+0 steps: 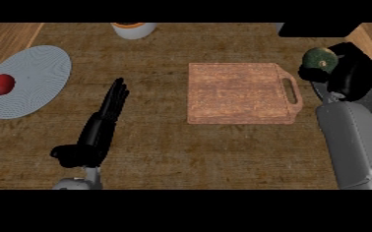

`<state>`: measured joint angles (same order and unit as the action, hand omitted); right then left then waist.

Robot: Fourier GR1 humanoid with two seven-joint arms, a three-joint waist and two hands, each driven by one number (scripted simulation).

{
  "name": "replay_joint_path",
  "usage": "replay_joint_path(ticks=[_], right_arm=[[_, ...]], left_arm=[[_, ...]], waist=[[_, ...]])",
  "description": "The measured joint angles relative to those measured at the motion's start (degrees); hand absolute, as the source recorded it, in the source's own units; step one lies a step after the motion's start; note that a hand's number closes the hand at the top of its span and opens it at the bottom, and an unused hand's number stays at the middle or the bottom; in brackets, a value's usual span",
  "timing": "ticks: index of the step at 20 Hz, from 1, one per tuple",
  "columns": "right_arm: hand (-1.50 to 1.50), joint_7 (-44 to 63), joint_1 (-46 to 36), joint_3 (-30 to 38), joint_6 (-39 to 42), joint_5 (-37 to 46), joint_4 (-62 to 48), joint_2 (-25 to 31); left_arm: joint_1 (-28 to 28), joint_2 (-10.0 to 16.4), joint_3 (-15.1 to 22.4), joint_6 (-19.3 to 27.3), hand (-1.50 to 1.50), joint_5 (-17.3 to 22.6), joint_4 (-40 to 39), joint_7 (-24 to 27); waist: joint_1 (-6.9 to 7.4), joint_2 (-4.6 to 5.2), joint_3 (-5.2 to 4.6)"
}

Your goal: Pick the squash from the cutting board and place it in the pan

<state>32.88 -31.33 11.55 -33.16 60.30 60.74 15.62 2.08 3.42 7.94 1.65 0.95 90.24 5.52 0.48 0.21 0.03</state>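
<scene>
A dark green, rounded squash (320,59) is held at the far right of the head view, with my right hand (350,76) curled round it. It hangs right of the wooden cutting board (236,93), whose top is bare. A black pan (316,29) shows partly at the top right, just beyond the squash; most of it is cut off by the view's edge. My left hand (105,115) rests open on the counter left of the board, fingers straight and pointing away.
A pale grey plate (36,83) lies at the far left with a red fruit (6,83) on it. A white cup with orange contents (133,28) stands at the back edge. The brown wooden counter stretches between plate and board.
</scene>
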Motion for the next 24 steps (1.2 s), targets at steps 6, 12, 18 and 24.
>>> replay_joint_path(ticks=[6, 12, 18, 24], right_arm=[[1.50, -8.15, -0.79, 5.21, -9.50, -1.13, -11.55, 6.92], [1.50, -21.66, -3.75, 12.01, -16.74, -10.53, -23.34, 12.72], [-1.50, -32.12, -6.15, 17.22, -16.10, -17.51, -33.62, 17.60], [-1.50, -30.37, -8.48, 17.25, -0.37, -18.48, -43.80, 20.34]], left_arm=[[0.91, -0.94, 0.63, 0.67, 0.00, -1.01, -0.42, -0.33], [0.93, -0.86, 0.87, -0.01, 0.00, -1.03, -0.03, -0.42], [0.20, -0.35, 0.70, -1.41, 0.00, -0.21, 0.53, 0.37], [1.95, -1.15, 1.25, -1.17, 0.00, -0.65, -0.40, 0.08]], waist=[[0.36, 0.19, 0.06], [1.16, 0.53, 0.18], [2.10, 0.88, 0.27], [3.14, 1.50, 0.37]])
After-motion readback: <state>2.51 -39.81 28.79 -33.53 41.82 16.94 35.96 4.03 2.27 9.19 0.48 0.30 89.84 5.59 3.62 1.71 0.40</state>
